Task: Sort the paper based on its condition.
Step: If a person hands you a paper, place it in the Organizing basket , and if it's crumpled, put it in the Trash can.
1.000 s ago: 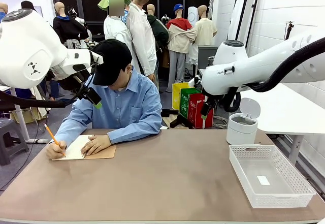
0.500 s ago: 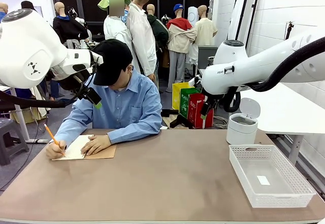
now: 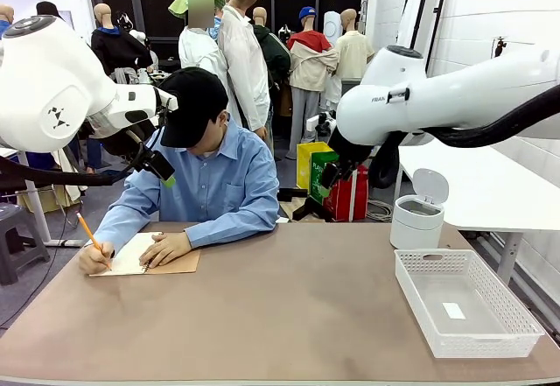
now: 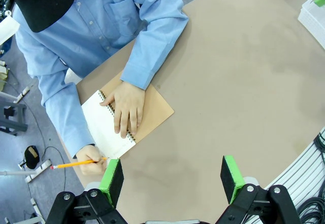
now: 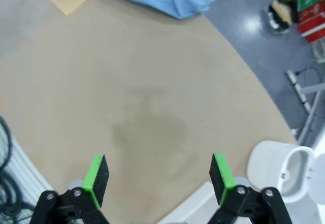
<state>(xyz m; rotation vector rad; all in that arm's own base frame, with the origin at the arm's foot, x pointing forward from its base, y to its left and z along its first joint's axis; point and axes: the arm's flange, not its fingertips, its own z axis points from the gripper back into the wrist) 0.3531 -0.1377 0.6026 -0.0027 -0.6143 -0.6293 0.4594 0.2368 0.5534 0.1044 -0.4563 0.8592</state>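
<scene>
The paper is out of view as loose sheets. At the far left of the table a person writes with an orange pencil [image 3: 87, 230] on the white page of a spiral notebook [image 3: 131, 256], one hand resting flat on it. From above, the notebook [image 4: 104, 128] lies just beyond my left gripper [image 4: 171, 178], which is open and holds nothing. That left gripper [image 3: 162, 169] hangs high beside the person's head. My right gripper [image 3: 328, 178] hovers high over the table's far middle, open, and in its own view the right gripper [image 5: 158, 176] has bare tabletop between its fingers.
A white plastic basket [image 3: 464, 268] stands at the table's right, a tiny white scrap [image 3: 453, 311] lying inside. Behind it is a white bin [image 3: 417, 215] with its lid flipped up, the same bin [image 5: 277, 165] near my right gripper. The person leans over the far left edge.
My right arm has swung to the left, carrying its open gripper toward the table's middle. The left arm is still, and the person keeps writing.
</scene>
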